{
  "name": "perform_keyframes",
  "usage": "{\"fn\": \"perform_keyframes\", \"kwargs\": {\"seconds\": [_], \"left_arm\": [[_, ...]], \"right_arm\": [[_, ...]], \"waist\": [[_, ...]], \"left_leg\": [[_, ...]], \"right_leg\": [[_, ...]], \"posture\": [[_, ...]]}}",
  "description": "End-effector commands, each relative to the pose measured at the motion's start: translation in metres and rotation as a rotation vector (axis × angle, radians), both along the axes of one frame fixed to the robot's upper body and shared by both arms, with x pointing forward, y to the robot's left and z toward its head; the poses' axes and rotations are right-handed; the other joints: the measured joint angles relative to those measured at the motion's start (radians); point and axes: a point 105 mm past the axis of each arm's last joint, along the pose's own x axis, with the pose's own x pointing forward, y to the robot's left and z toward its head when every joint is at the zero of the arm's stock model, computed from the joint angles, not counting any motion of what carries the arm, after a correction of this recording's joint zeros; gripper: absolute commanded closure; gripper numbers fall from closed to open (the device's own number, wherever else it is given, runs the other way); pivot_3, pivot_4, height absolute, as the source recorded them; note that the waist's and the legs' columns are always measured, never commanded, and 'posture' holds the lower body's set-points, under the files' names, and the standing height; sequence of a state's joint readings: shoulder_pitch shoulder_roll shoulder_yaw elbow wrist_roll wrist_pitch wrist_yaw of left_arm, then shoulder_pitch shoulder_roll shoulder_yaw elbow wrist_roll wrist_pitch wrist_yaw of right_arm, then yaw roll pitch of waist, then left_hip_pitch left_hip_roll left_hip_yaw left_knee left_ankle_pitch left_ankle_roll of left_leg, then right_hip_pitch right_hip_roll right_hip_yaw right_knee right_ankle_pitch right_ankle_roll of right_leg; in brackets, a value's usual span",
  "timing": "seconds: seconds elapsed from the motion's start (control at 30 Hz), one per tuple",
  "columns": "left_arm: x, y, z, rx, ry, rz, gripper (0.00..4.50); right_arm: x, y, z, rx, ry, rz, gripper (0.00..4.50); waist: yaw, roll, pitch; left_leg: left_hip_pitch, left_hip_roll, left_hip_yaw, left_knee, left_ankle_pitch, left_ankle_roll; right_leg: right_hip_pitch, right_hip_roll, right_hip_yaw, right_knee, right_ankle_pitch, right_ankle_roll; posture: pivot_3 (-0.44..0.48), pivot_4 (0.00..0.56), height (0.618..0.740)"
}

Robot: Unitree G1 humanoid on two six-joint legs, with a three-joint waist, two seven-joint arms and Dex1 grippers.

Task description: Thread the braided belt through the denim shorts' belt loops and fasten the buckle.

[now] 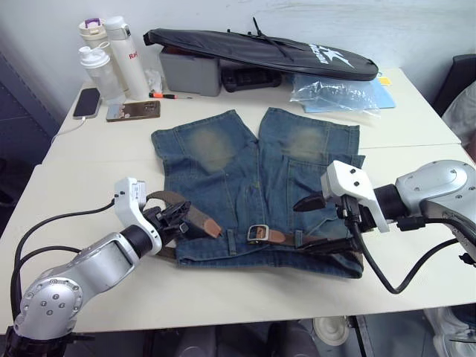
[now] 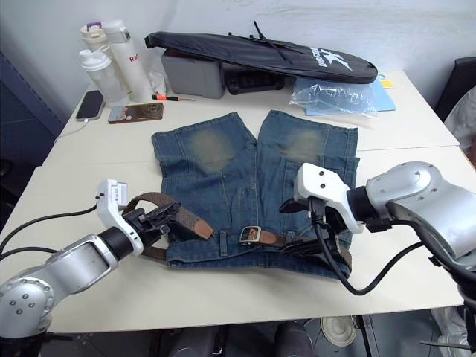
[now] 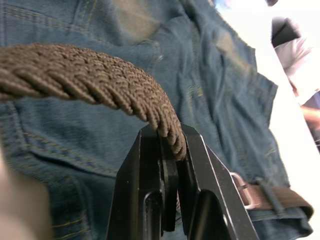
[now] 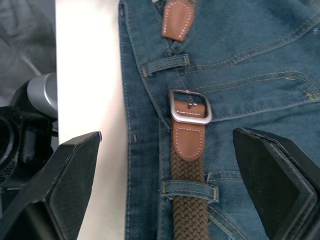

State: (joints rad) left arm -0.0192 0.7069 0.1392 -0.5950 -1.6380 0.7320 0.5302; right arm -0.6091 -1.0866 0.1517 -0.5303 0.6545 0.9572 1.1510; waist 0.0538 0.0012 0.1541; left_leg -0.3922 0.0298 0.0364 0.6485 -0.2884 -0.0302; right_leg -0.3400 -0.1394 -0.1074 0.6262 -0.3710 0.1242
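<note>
The left gripper (image 2: 160,217) is squeezed shut on the belt (image 3: 100,82). It pinches the woven part, which bends up in a hump right at its fingertips. The tan tip (image 2: 204,229) of the belt lies just past the gripper, toward the middle of the shorts (image 1: 260,186). The right gripper (image 4: 165,165) is wide open and holds nothing. It hangs over the waistband, and the buckle (image 4: 190,106) sits between its two fingers (image 4: 272,177), a little ahead of them.

The belt runs long ways along the waistband, across the table (image 1: 89,193) from one gripper to the other. Under the right gripper it goes through a belt loop (image 4: 189,190). The buckle end points toward the left gripper, and the tan tip points back at the buckle. The two ends are near but not joined. Another loop (image 4: 165,64) lies between them with no belt in it.

What could go wrong? The left gripper holds the belt back from the tip, so I think the tip could flop and miss the loop or the buckle. If it pulls hard, the belt could slide back out of the loops, or the shorts could bunch up. The open gripper could bump the buckle and turn it.
</note>
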Motion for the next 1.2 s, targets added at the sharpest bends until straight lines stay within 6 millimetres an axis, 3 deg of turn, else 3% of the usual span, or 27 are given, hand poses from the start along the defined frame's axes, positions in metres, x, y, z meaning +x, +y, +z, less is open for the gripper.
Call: {"fn": "perform_keyframes", "kwargs": {"seconds": [0.03, 0.53, 0.87, 1.2], "left_arm": [[-0.009, -0.013, 0.007, 0.022, -0.044, -0.056, 4.50], [-0.009, -0.012, -0.018, 0.178, 0.051, 0.009, 4.50], [-0.011, -0.026, -0.026, -0.021, 0.160, 0.097, 4.50], [-0.017, -0.037, -0.037, -0.074, 0.249, 0.192, 4.50]], "right_arm": [[0.002, 0.003, 0.007, 0.005, -0.046, 0.015, 0.02], [0.009, 0.001, 0.005, -0.010, -0.069, -0.010, 0.02], [0.010, 0.001, 0.005, -0.012, -0.080, -0.024, 0.02], [0.014, 0.008, 0.009, -0.039, -0.083, 0.028, 0.02]], "waist": [[0.000, 0.000, 0.000], [0.000, 0.000, 0.000], [0.002, 0.000, 0.000], [0.003, 0.000, 0.000]], "left_leg": [[0.000, 0.000, 0.000, 0.000, 0.000, 0.000], [0.000, 0.000, 0.000, 0.000, 0.000, 0.000], [0.000, 0.000, 0.000, 0.001, 0.000, 0.000], [0.000, 0.000, 0.000, 0.002, 0.000, 0.000]], "right_leg": [[0.000, 0.000, 0.000, 0.000, 0.000, 0.000], [0.000, 0.000, 0.000, 0.000, 0.000, 0.000], [0.000, -0.001, 0.000, 0.000, 0.000, 0.000], [0.002, 0.000, 0.000, 0.000, 0.000, 0.000]], "posture": [[0.000, 0.150, 0.652], [0.000, 0.150, 0.652], [0.000, 0.150, 0.652], [0.000, 0.150, 0.652]]}}
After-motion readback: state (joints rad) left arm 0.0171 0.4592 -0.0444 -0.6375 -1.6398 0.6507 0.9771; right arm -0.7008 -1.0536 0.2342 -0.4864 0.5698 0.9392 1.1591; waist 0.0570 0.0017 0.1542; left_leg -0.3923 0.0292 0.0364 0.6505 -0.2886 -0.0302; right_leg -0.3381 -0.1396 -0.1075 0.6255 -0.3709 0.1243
